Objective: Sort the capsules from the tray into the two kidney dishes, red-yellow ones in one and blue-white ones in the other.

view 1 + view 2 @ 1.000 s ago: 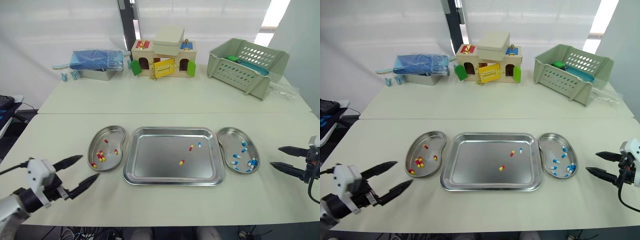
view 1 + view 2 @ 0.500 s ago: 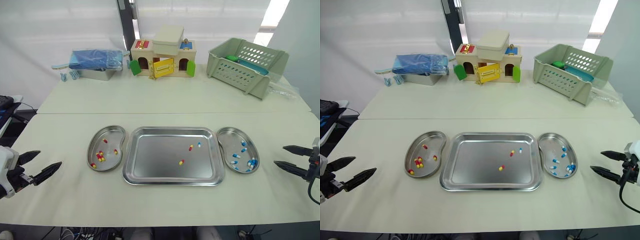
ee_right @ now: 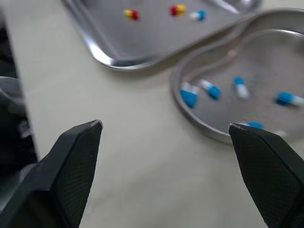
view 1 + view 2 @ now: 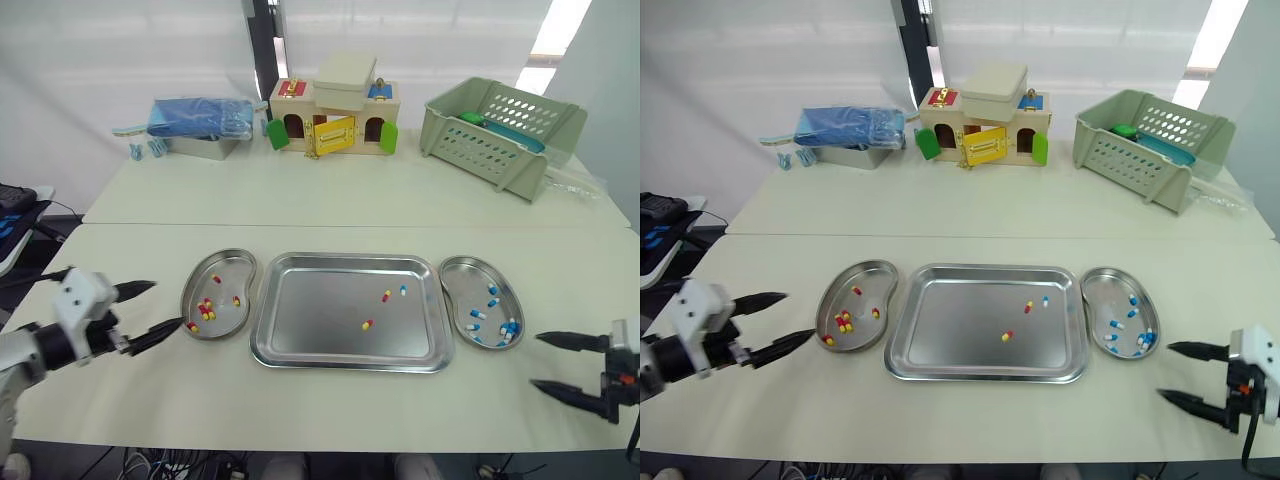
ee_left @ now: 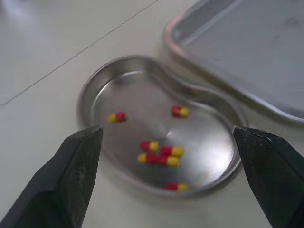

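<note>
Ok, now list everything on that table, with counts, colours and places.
tray: one, steel, centre
left kidney dish: one, steel, left of tray
right kidney dish: one, steel, right of tray
red-yellow capsules: two in tray, several in left kidney dish
blue-white capsules: one in tray, several in right kidney dish
toy house: one, wooden, far centre
basket: one, green, far right
blue bundle: one, far left
left gripper: open, beside left kidney dish
right gripper: open, near right kidney dish

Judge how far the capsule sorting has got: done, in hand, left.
Done: red-yellow capsules lie in the left dish, blue-white capsules in the right dish. In hand: nothing; left gripper and right gripper are open, empty. Left: two red-yellow and one blue-white in the tray.
</note>
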